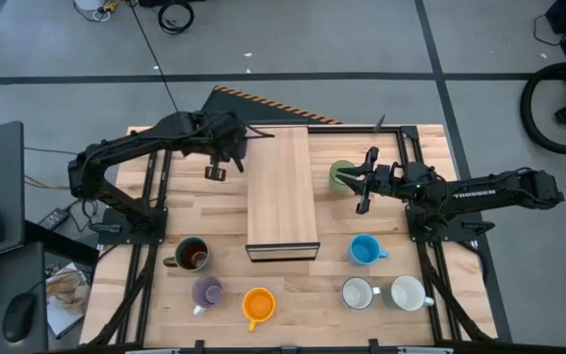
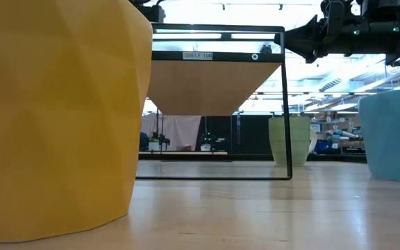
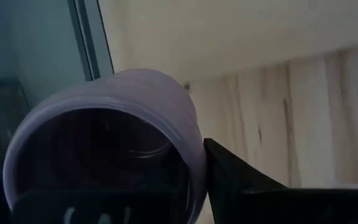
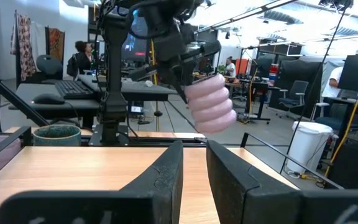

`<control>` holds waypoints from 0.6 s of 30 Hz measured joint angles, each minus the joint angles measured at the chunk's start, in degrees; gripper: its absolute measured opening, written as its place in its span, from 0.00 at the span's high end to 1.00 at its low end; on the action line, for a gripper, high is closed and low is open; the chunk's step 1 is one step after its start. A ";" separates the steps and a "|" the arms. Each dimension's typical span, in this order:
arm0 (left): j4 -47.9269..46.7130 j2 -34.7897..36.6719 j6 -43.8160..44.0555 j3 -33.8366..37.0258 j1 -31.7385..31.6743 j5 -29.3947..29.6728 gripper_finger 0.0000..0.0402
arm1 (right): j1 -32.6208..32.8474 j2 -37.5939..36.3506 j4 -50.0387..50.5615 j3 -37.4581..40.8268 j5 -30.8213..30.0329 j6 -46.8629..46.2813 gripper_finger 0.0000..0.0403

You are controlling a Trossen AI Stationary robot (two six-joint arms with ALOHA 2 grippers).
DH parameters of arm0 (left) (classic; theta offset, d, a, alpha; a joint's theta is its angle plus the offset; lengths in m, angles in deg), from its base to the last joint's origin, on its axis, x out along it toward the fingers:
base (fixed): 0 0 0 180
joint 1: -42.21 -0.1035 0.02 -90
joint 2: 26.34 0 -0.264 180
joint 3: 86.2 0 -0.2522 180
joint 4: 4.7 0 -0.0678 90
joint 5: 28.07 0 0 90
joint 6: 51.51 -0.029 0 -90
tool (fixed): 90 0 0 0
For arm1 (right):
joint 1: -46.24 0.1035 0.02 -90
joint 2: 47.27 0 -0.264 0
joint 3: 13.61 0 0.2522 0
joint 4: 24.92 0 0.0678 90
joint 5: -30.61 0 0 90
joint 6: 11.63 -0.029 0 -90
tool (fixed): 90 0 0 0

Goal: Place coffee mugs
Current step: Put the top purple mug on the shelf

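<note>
My left gripper is raised beside the wooden shelf's left far corner and is shut on a ribbed lilac mug. My right gripper hovers part open and touches nothing, high over the table just right of the green mug. The green mug stands on its base by the shelf's right side. Standing on the near table are a dark brown mug, a second lilac mug, an orange mug, a blue mug and two white mugs. My left gripper holds the lilac mug by its wall at the rim. One finger lies outside the wall and the other seems to reach into the mouth. The mug is lifted clear and tilted, its mouth toward the wrist camera.
The shelf, a wooden top on a thin black frame, stands in the table's middle with open space beneath it. Black rails run along the table's left and right sides. Bare wood lies between the shelf and each arm's base.
</note>
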 joint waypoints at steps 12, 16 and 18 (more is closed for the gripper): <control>-2.79 -7.59 2.88 -15.12 -1.18 -8.00 0.89 | 0.02 0.00 -0.48 0.02 0.00 0.10 0.81; -8.62 -12.33 2.88 -21.31 -2.52 -11.86 0.89 | 0.02 0.00 -0.47 0.02 0.00 0.17 0.81; -10.57 -14.66 2.91 -24.09 -3.20 -14.29 0.89 | 0.02 0.00 -0.46 0.02 0.00 0.20 0.81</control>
